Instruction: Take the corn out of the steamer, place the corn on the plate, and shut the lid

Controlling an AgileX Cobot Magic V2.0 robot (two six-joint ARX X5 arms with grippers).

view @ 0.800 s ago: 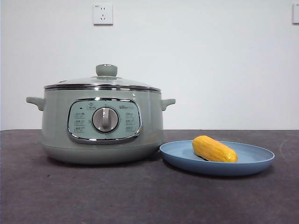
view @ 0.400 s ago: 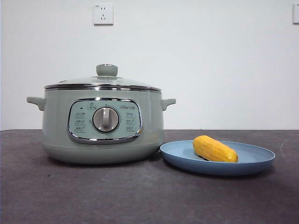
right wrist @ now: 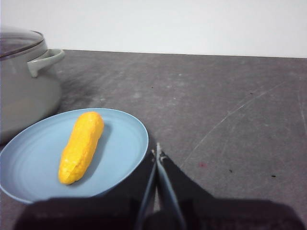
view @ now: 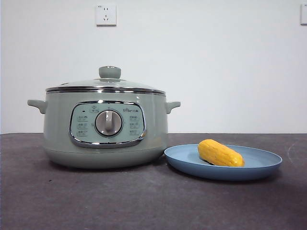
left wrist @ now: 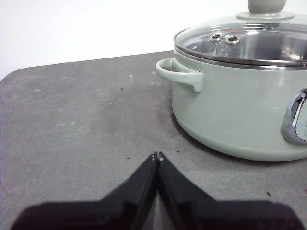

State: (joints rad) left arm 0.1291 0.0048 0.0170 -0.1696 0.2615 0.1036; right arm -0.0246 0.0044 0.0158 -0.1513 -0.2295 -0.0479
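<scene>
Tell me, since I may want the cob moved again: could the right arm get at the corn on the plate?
Probably yes. The corn lies uncovered on the plate, with the shut right gripper just beyond the rim and nothing between them.

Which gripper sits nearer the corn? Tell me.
Right. The right gripper waits shut just off the plate holding the corn; the left gripper is shut beside the steamer, on its far side.

small brand mark and button icons on the steamer (view: 105,129) control panel, none legible
</scene>
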